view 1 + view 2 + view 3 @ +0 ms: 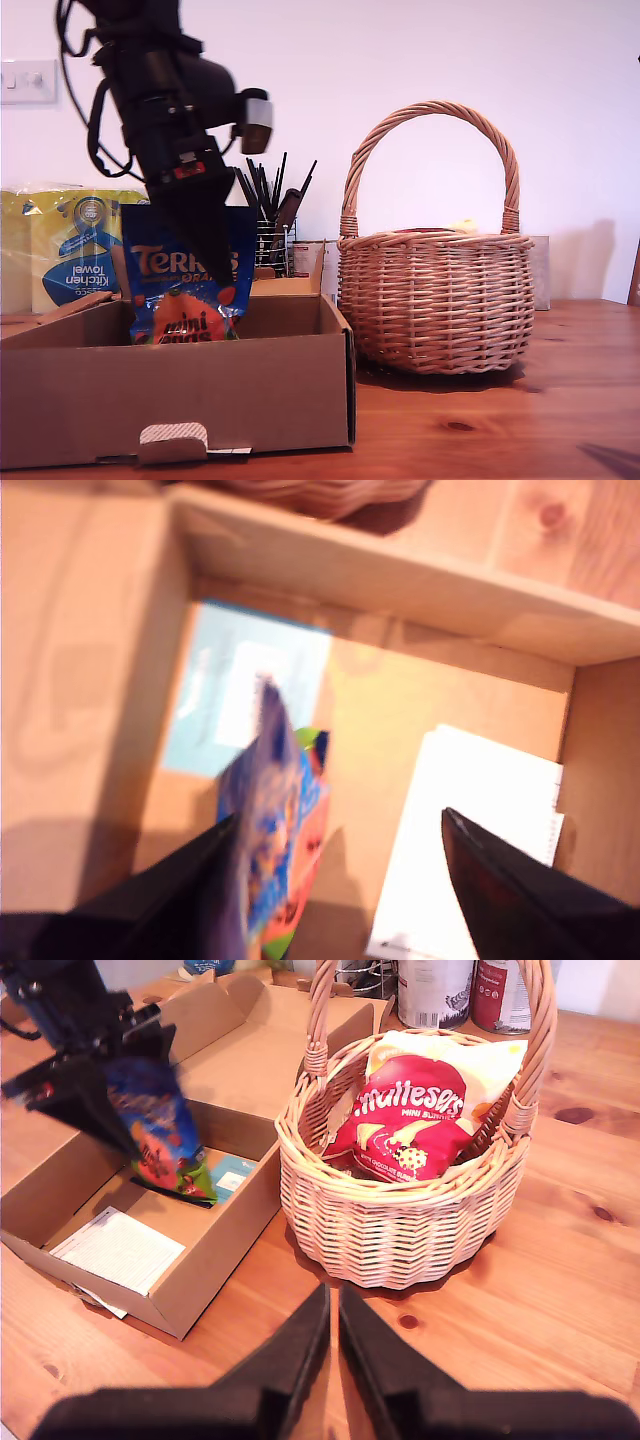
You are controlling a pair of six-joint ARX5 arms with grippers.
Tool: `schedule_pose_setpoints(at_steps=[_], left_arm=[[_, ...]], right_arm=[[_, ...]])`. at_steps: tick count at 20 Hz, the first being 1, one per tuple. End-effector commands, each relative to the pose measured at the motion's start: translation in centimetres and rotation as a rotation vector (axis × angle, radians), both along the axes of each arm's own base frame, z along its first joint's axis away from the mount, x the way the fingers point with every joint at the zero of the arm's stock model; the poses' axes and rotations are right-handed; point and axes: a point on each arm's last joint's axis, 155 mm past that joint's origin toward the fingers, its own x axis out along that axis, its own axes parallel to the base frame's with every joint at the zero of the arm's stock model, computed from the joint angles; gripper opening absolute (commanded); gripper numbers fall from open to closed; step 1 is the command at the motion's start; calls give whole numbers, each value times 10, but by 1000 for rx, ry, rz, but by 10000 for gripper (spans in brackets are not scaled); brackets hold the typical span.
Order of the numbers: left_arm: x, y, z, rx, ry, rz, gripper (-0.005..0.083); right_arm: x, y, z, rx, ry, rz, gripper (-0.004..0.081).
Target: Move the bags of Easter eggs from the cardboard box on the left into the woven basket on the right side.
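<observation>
Exterior view: the first pincer (215, 262) hangs over the cardboard box (180, 385), touching the blue-and-orange Terry's bag (185, 285).

First wrist view: fingers spread wide; the Terry's bag (275, 830) lies against one finger (170, 880); a true grip cannot be told.

Second wrist view: the second pincer (332, 1340), nearly shut and empty, hovers over the table (560, 1290) before the woven basket (400, 1225) holding the Maltesers bag (410, 1120).

- The wall (420, 60) behind everything is plain white, lit soft and even.
- There's a white light switch plate (28, 80) high up on that wall, above the kitchen towel pack (75, 250), which is yellow and blue.
- The table (500, 420) is warm reddish pine with dark knots, running up to the wall.
- A black wire pot of dark utensils (270, 225) stands against the wall too, beside the towel pack.
- Tins (435, 990) sit nearby.
</observation>
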Motion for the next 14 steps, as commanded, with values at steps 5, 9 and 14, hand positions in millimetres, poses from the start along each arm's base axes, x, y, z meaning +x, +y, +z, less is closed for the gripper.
schedule_pose_setpoints(at_steps=[5,9,14], left_arm=[[-8,6,-14,80,12,7,554],[1,20,-33,148,-22,21,553],[7,26,-53,175,-7,29,551]], right_arm=[[0,2,8,9,-24,11,-13],[-3,6,9,20,-21,34,-13],[-3,6,9,20,-22,34,-13]])
